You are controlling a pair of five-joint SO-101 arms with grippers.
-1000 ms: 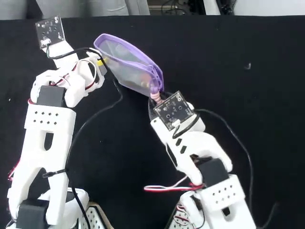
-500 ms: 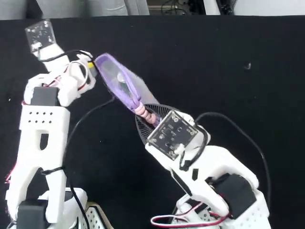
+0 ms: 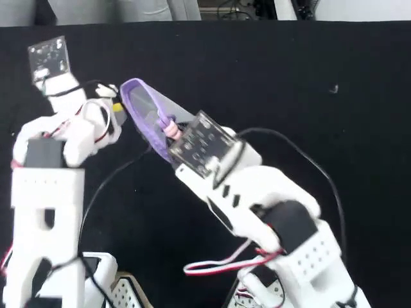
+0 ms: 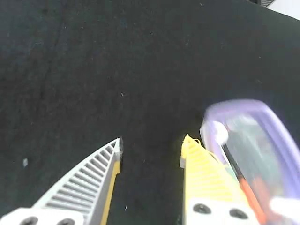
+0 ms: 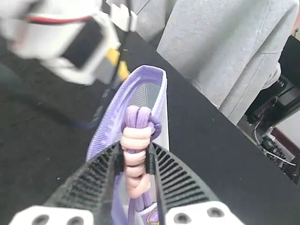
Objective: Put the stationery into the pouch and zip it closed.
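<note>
My right gripper [image 5: 135,152] pinches the pink zip pull [image 5: 136,136] of the pouch [image 3: 142,109] between the arms; my left gripper [image 4: 152,139] gapes empty beside it, so I may drag it, not zip it

On a black table [image 3: 308,77], a purple pouch [image 3: 142,109] sits slanted between two white arms. The left gripper [image 3: 117,107] is just beside its upper end. The right gripper [image 3: 176,136], under a camera board [image 3: 204,145], meets the pouch's pink cord [image 3: 170,128].
</note>
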